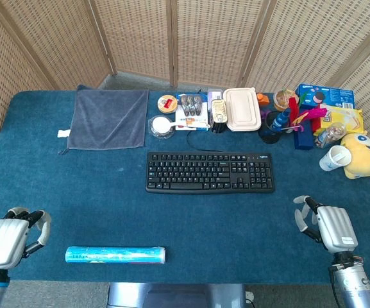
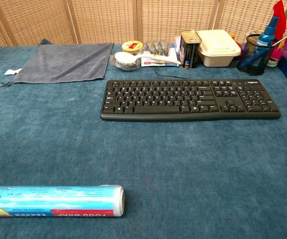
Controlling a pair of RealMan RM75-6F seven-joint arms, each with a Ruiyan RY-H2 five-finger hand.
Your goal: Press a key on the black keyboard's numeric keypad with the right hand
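Right hand [image 1: 329, 226] sits empty, fingers loosely apart, so swing it up-left over the flat black plastic keyboard [image 1: 210, 172]'s right-end numeric keypad [image 1: 262, 174] and poke straight down.

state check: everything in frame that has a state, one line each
black keyboard: flat on the table, untouched, cable attached at the back
right hand: near the table's front edge, holding nothing, clear of the keypad
left hand: near the front edge, holding nothing
grey towel: spread flat
food wrap roll: lying on its side
white lidded container: closed
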